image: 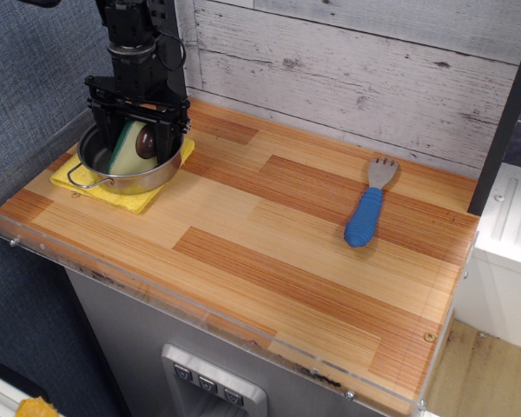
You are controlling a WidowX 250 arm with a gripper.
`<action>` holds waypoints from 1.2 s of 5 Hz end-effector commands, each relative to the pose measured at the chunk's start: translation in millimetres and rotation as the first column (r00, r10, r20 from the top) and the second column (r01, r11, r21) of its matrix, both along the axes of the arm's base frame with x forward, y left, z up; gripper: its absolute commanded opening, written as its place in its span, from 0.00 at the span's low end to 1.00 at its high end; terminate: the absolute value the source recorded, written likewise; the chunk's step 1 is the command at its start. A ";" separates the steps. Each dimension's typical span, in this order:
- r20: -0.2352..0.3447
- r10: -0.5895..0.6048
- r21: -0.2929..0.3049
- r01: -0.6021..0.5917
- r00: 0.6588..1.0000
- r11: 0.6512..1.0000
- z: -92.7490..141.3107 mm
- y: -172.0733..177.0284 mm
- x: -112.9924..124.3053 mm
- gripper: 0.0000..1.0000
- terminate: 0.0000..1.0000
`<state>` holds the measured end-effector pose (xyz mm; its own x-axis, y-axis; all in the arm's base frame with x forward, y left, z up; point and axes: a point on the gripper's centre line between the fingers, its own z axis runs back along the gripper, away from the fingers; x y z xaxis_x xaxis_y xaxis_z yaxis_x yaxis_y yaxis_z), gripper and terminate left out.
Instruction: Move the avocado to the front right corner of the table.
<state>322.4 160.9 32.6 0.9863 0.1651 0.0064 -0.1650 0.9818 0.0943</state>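
Observation:
The avocado (132, 143) is a toy half with dark green skin, pale flesh and a brown pit. It is held on edge between the black fingers of my gripper (137, 139), which is shut on it. It is down inside the silver pot (104, 167) at the back left of the wooden table (269, 252). The table's front right corner (399, 365) is bare wood.
The pot stands on a yellow cloth (78, 184). A blue-handled fork (366, 208) lies at the right. A clear acrylic rim (200, 300) runs along the front edge. A white plank wall (356, 69) and a dark post (165, 43) stand behind.

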 end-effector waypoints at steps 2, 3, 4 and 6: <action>0.049 0.034 0.023 -0.035 0.998 0.999 20.4 3.2 -2.2 0.00 0.00; 0.098 0.072 0.050 -0.077 0.993 0.996 40.6 7.5 -9.9 0.00 0.00; 0.146 0.079 0.056 -0.088 0.986 0.995 58.9 15.9 -9.7 0.00 0.00; 0.177 -0.003 0.058 -0.007 0.984 0.998 79.2 -31.2 -2.3 0.00 0.00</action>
<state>319.4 121.7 89.9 0.9784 0.1619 0.1284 -0.1747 0.9800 0.0955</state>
